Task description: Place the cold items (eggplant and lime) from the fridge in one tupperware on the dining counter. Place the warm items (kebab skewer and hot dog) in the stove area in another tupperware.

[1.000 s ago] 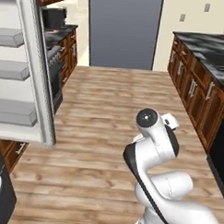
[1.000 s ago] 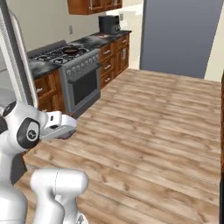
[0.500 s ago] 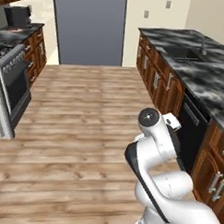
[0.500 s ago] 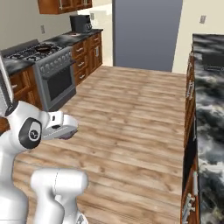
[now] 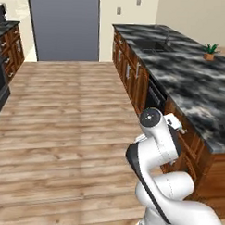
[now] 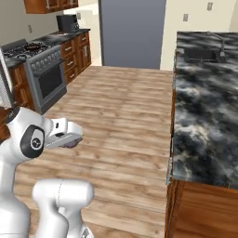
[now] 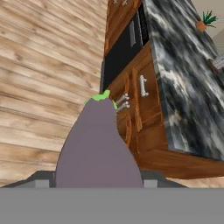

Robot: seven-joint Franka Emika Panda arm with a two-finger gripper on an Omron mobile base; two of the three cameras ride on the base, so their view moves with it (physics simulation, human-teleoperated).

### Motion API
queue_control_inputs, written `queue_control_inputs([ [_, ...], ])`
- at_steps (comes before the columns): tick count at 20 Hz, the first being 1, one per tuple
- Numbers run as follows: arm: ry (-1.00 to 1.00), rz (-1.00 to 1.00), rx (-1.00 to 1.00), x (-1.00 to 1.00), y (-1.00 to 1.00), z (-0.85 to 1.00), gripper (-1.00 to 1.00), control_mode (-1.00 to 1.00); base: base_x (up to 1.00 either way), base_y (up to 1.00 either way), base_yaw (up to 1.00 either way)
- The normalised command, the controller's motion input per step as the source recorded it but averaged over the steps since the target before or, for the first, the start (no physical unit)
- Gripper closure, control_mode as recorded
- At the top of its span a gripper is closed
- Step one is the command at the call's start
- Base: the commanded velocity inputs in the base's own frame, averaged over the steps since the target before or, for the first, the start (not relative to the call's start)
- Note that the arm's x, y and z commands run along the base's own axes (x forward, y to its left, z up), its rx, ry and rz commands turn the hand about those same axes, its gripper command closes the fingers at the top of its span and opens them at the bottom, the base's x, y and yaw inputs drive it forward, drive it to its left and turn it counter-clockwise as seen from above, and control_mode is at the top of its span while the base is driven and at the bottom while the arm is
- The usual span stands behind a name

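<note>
Gripper point(image 7: 99, 186) pinching eggplant point(image 7: 98, 148). Keep grip firm, arm tucked; stop base alongside counter point(image 5: 199, 85) before reaching.

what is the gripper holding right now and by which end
The eggplant, in the hand view. Its wide purple body sits down between the gripper's fingers, while the green stem end points away toward the dining counter. The contact points themselves are hidden.
</note>
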Motion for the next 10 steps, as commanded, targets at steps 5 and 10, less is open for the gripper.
queue_control_inputs([
  [5,0.00,0.00,0.00,0.00,0.00,0.00,1.00,1.00,-0.83,-0.37,-0.22],
  [10,0.00,0.00,0.00,0.00,0.00,0.00,1.00,1.00,-0.04,-0.74,-0.16],
])
